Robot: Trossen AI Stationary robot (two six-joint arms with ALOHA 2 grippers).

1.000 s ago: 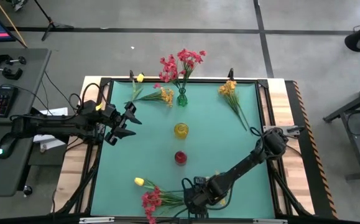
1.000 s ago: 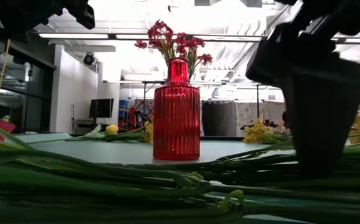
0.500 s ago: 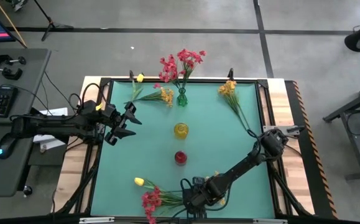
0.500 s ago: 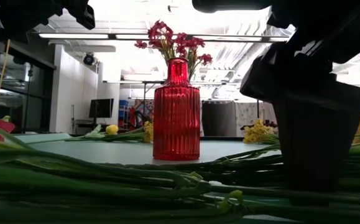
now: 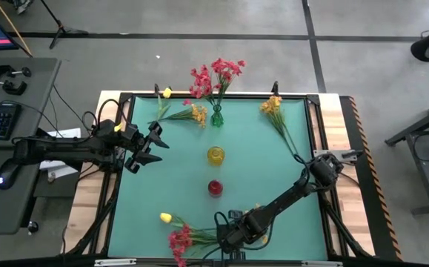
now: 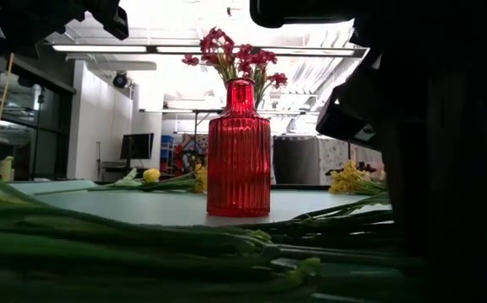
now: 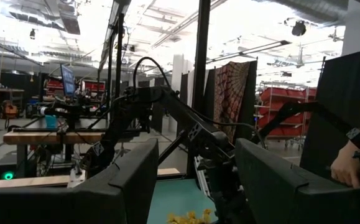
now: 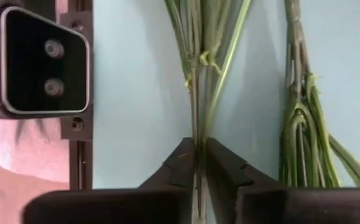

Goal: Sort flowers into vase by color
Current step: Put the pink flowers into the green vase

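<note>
two fingers of the right gripper (image 8: pixel 197 163) pinch green stems (image 8: pixel 199 74); blossoms cut off; left gripper (image 5: pixel 149 145) spread apart.

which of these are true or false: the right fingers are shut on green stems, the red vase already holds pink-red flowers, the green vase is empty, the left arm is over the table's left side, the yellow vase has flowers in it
1. The right gripper has its fingers shut on green stems. True.
2. The red vase holds pink-red flowers. False: it is empty; the blossoms seen above it in the low view stand in a vase behind it.
3. The green vase is empty. False: pink-red flowers stand in it.
4. The left gripper hangs over the table's left side, fingers open and holding nothing. True.
5. The yellow vase has flowers in it. False: it is empty.
</note>
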